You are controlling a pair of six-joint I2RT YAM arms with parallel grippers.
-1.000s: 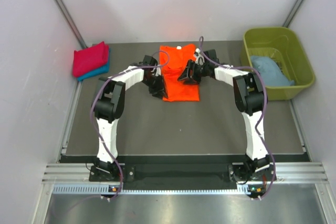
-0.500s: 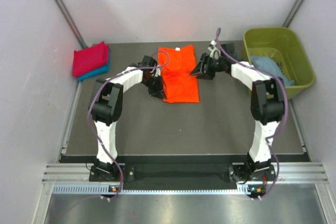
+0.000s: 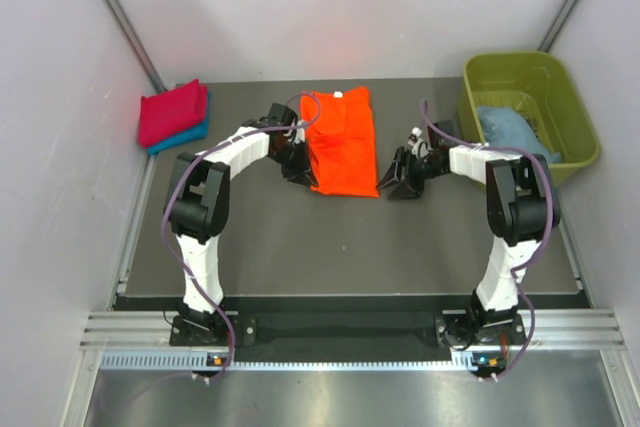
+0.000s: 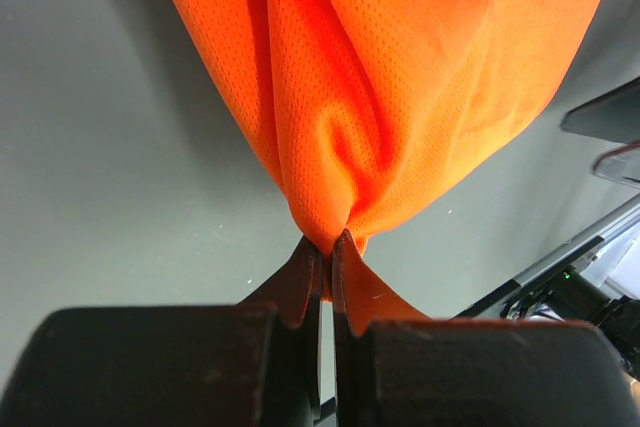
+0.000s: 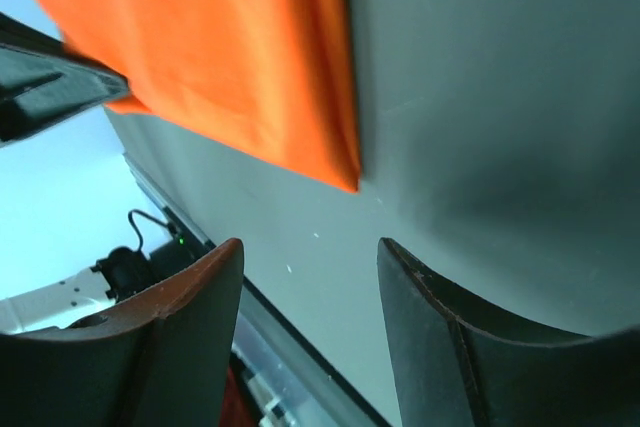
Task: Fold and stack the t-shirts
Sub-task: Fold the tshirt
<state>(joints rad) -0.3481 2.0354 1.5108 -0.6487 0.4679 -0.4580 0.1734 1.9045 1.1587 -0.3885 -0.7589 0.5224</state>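
Orange mesh t-shirt (image 3: 342,147), a long folded strip, puckers where the left gripper (image 4: 327,247) clamps its edge; right gripper (image 5: 308,257) gapes empty alongside.

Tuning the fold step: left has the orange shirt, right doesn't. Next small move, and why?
Probably ease the right gripper forward onto the near right corner of the orange t-shirt and close. Its jaws stand open just short of that corner, while the left gripper is shut on the near left corner.
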